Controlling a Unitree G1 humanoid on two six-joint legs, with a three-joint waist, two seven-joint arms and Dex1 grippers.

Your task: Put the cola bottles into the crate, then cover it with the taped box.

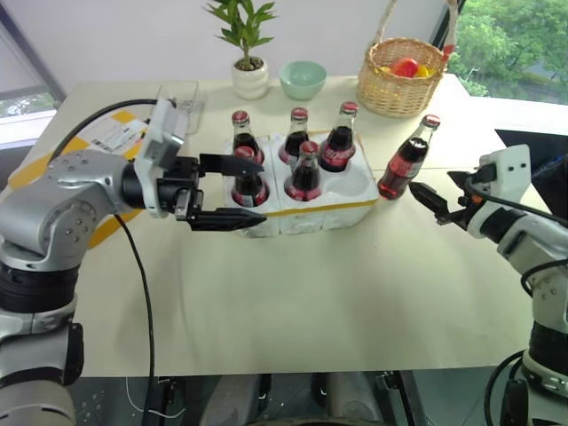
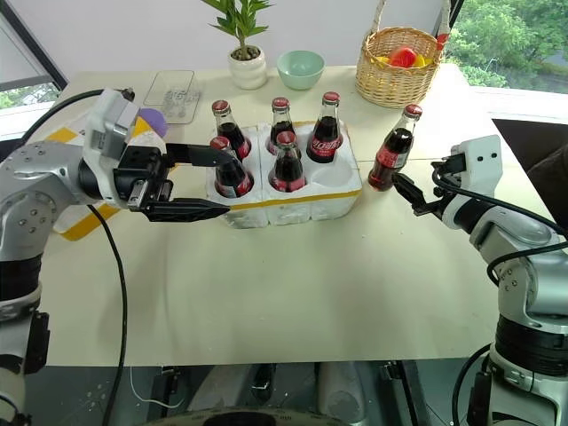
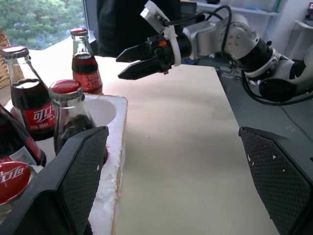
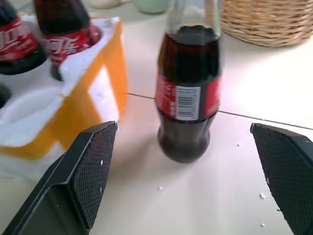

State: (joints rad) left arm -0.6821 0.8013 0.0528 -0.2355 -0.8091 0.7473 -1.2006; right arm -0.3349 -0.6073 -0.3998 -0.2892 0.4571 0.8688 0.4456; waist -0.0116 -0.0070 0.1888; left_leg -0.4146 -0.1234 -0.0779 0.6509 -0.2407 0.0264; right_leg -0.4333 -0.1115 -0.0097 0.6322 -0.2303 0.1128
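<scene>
The crate [image 1: 333, 213], white foam with a yellow band, sits mid-table and holds several cola bottles [image 1: 306, 170]; its front right well [image 1: 353, 188] is empty. One more cola bottle [image 1: 406, 161] stands upright on the table just right of the crate. My left gripper [image 1: 264, 188] is open and level, its fingers near the crate's front left corner and the bottle there [image 1: 249, 180]. My right gripper [image 1: 427, 202] is open, pointing at the loose bottle [image 4: 188, 98] from close by without touching it. The taped box [image 1: 114, 135] lies at the far left, mostly hidden behind my left arm.
Along the back of the table stand a wicker basket [image 1: 404, 78] with fruit, a green bowl [image 1: 303, 78], a potted plant [image 1: 249, 62] and a clear plastic tray [image 1: 181, 96]. The front half of the table [image 1: 311, 302] is bare paper.
</scene>
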